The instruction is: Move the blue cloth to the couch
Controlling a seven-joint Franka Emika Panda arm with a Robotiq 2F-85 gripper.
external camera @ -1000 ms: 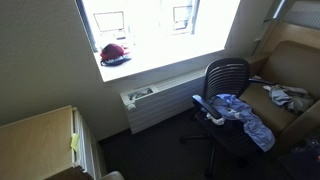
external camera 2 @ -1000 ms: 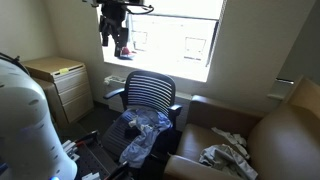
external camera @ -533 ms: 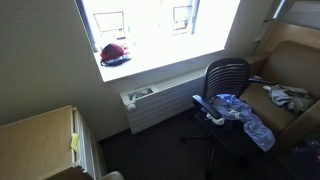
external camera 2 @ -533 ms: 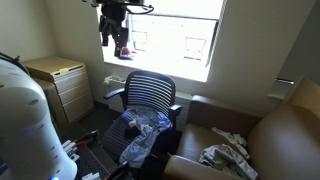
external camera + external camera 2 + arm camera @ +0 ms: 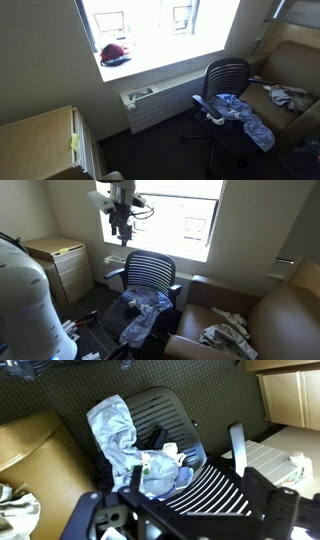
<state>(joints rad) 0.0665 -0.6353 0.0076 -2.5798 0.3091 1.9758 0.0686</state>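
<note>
The blue cloth (image 5: 240, 115) lies crumpled on the seat of a black office chair (image 5: 225, 75). It also shows in an exterior view (image 5: 140, 312) and in the wrist view (image 5: 125, 445). The brown couch (image 5: 275, 315) stands right beside the chair and shows in an exterior view (image 5: 295, 70) and the wrist view (image 5: 30, 445). My gripper (image 5: 122, 230) hangs high in front of the window, above and behind the chair back. In the wrist view the gripper (image 5: 196, 482) is open and empty, well above the cloth.
A crumpled white-grey cloth (image 5: 225, 335) lies on the couch seat. A wooden cabinet (image 5: 60, 265) stands against the wall beside the chair. A red object (image 5: 115, 53) sits on the window sill, and a radiator (image 5: 160, 105) is below it.
My gripper has come down from the top of the window and shifted slightly toward the chair. The cloth and chair have not moved.
</note>
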